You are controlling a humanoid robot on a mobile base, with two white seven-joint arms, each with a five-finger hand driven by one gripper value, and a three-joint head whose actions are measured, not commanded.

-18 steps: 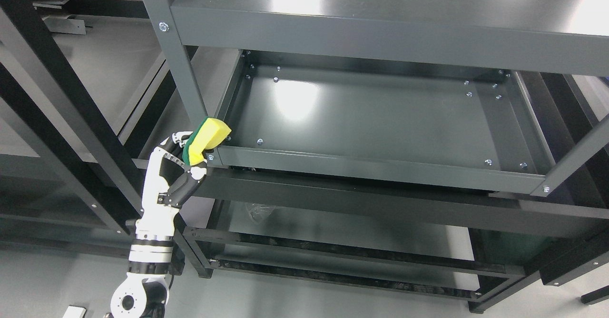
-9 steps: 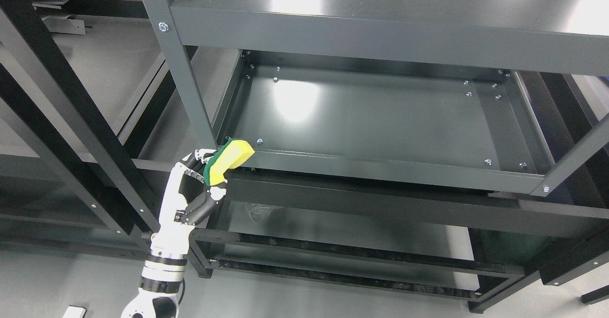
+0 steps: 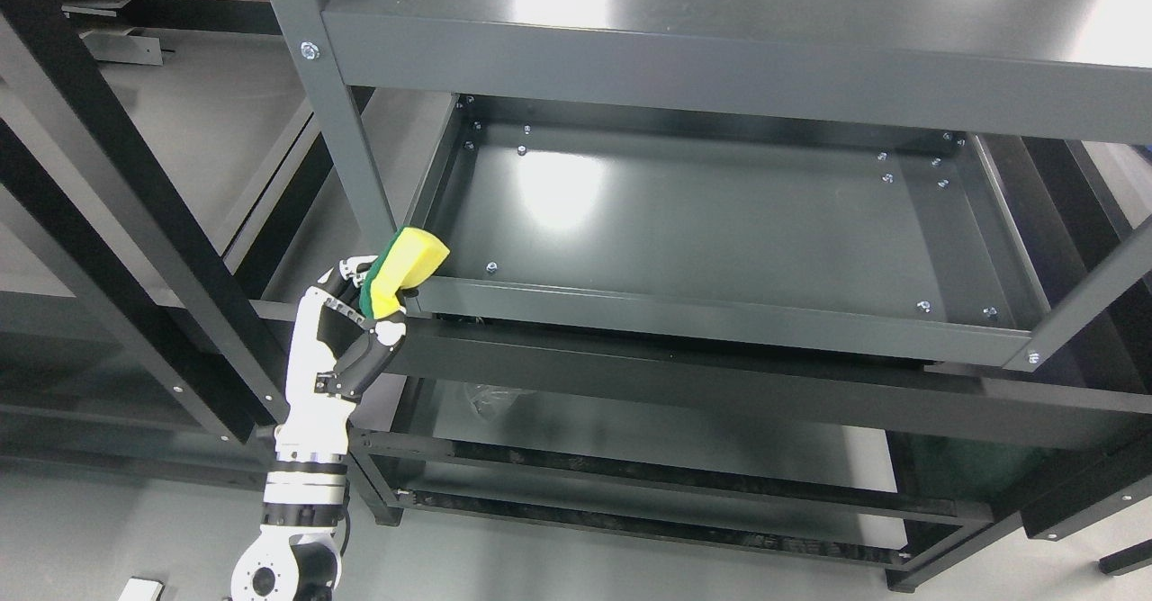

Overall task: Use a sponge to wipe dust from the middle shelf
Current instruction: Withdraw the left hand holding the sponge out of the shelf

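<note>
I found my left hand (image 3: 346, 340) clenched on the yellow-and-green foam sponge (image 3: 402, 270), shifted back left to the dark grey metal middle shelf's (image 3: 702, 223) front-left corner lip, wiping not begun.

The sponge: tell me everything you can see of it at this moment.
The sponge is a soft-looking yellow foam block backed by a green scouring layer. The left hand grips its lower end, with the free yellow end tilted up and to the right at the front-left corner of the middle shelf. Whether it touches the shelf cannot be told.
</note>
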